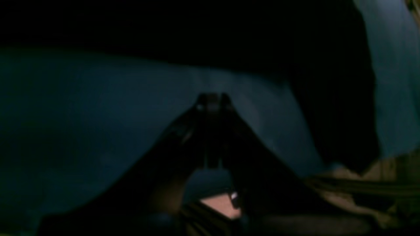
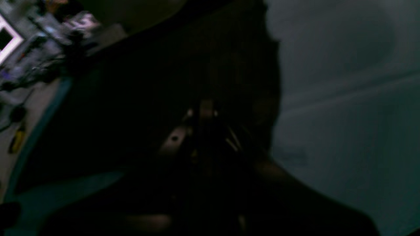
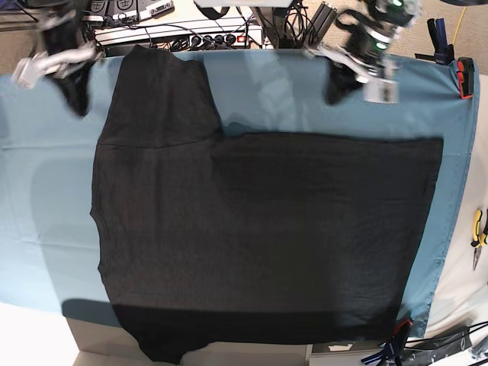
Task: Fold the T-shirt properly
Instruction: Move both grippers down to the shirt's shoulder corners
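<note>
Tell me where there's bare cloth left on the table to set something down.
Bare teal cloth lies left of the T-shirt, and in a strip behind its body, between the raised sleeve and the left gripper. The right edge is narrow; the front is covered.

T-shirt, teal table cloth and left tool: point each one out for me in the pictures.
T-shirt (image 3: 259,236), base view, middle of the plain dark body.
Teal table cloth (image 3: 46,183), base view, bare stretch beside the shirt's sleeve edge.
Left tool (image 3: 335,93), base view, dark tip hanging above the cloth.
</note>
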